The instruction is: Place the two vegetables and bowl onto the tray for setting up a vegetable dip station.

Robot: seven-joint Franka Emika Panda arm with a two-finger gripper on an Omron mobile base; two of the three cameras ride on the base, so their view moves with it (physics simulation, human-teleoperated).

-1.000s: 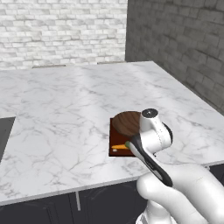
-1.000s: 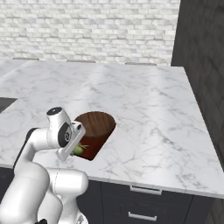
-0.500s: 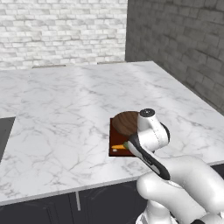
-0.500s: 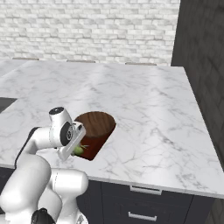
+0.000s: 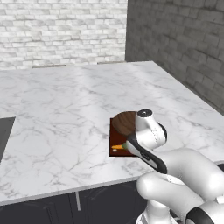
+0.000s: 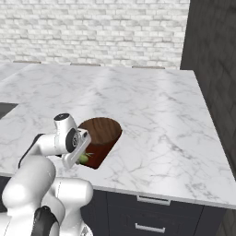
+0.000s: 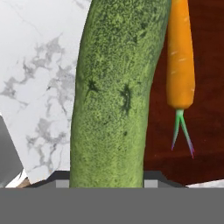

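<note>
the jaws sit either side of the cucumber (image 7: 116, 96); whether they are clamped on it or already slack cannot be told. the cucumber's long axis runs straight away from the hand, parallel to the carrot (image 7: 180, 57) just beside it, whose green top points back toward the hand. the carrot lies on the tray (image 7: 205, 131); the bowl (image 6: 102, 130) rests on the tray's far end. step in hand appears to be cucumber placement; next likely calls for release and a straight retreat.

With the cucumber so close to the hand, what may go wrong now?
The cucumber lies partly over the tray edge toward the marble counter; if released there, it might roll off. It lies close beside the carrot, so a shift could knock it. The bowl covers the tray's far end, leaving little room.
</note>
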